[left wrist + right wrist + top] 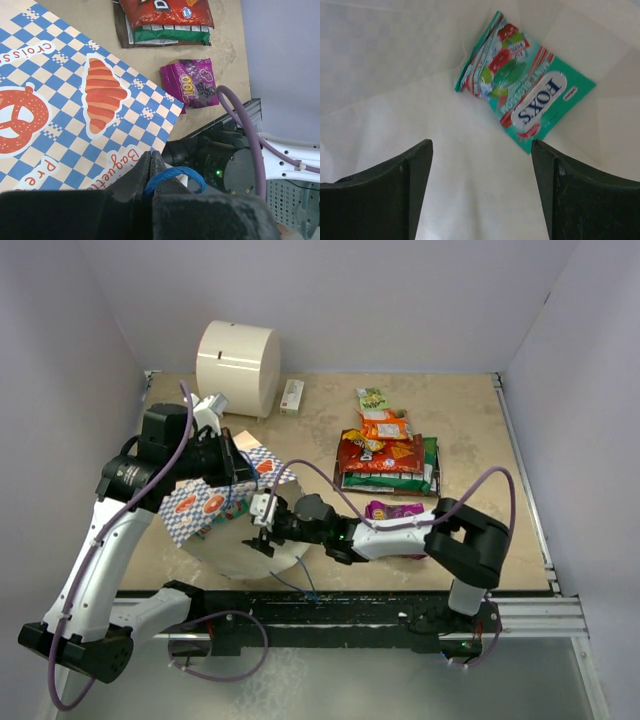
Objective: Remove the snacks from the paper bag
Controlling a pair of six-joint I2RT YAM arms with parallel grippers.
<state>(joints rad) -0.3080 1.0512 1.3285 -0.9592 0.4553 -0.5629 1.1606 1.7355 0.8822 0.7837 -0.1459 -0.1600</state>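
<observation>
The blue-and-white checkered paper bag (205,508) lies tilted at the table's left, its mouth facing right. My left gripper (151,156) is shut on the bag's blue cord handle (175,174) and holds it up; the bag's printed side (75,110) fills the left part of that view. My right gripper (481,147) is open and empty inside the bag, with cream lining (395,75) all round it. A teal packet (525,97) lies just beyond its fingertips, untouched. From above, the right gripper (262,525) reaches into the bag's mouth. Red-orange, brown and green packets (388,455) are piled at the middle right, with a purple packet (393,510) nearer.
A big cream cylinder (238,357) stands at the back left, with a small white-and-red box (292,396) beside it. A small green packet (372,398) lies behind the pile. The purple packet (192,87) and the pile (165,15) also show in the left wrist view.
</observation>
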